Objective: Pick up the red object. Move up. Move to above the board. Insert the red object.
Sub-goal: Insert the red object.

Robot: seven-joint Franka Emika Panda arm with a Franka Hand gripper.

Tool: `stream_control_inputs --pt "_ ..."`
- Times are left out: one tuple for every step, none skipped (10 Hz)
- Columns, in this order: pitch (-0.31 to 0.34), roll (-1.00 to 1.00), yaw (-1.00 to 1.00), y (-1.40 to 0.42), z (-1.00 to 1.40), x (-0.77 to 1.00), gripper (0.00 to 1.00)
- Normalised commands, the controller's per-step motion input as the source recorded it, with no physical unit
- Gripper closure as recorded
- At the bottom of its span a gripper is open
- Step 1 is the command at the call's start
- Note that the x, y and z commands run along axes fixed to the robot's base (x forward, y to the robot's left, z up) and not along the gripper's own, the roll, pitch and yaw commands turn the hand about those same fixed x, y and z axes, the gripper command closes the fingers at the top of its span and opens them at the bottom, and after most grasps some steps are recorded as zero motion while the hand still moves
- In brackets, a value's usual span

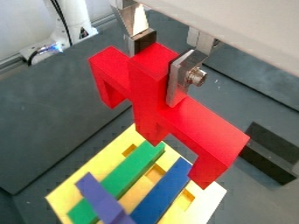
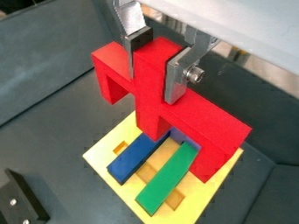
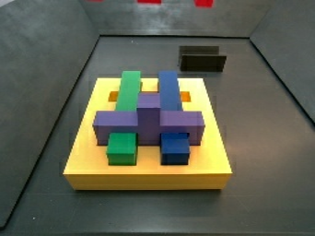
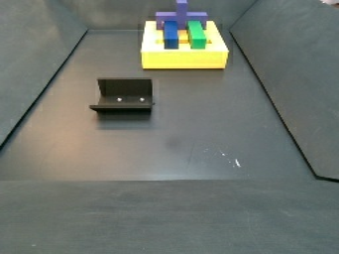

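Wrist and side views, pincer above the assembly. The pincer [image 1: 162, 59] is clamped on the central post of the red object [image 1: 187, 122]: in both wrist views the silver fingers [image 2: 176, 74] press its two sides, and the wide bar with its two legs hangs just below them. The piece is held high, clear of everything; neither side view shows the pincer, and one shows just the lower ends of the piece at its top edge.

Directly beneath the pincer lies the board [image 2: 111, 140], resting on the table [image 4: 185, 149], with its green block [image 2: 170, 175], blue block [image 2: 138, 153] and, in a wrist view, the purple block [image 1: 103, 197]. The likely fault from here is misalignment: if the legs are not square to the free slots, they may land on the blocks, jam, or tilt the piece within the grip. A hard descent could also shift the board.

Farther off, well apart from the board, stands the fixture [image 4: 123, 96].
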Motion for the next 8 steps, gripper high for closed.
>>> stream_control_inputs --pt "0.000 -0.01 0.22 0.17 -0.68 0.02 1.00" --pt "-0.043 -0.02 0.22 0.18 -0.75 0.00 1.00" --pt "-0.134 -0.03 0.29 0.05 -0.71 -0.07 1.00" --pt "-0.171 0.23 0.00 -0.39 -0.75 -0.04 1.00" --pt "-0.159 0.12 0.03 0.00 -0.74 0.00 1.00" --pt "-0.094 0.14 0.13 0.01 -0.67 0.00 1.00" --pt "-0.036 0.12 0.08 0.08 -0.56 0.00 1.00" --pt "-0.006 0.12 0.11 0.05 -0.49 0.00 1.00"
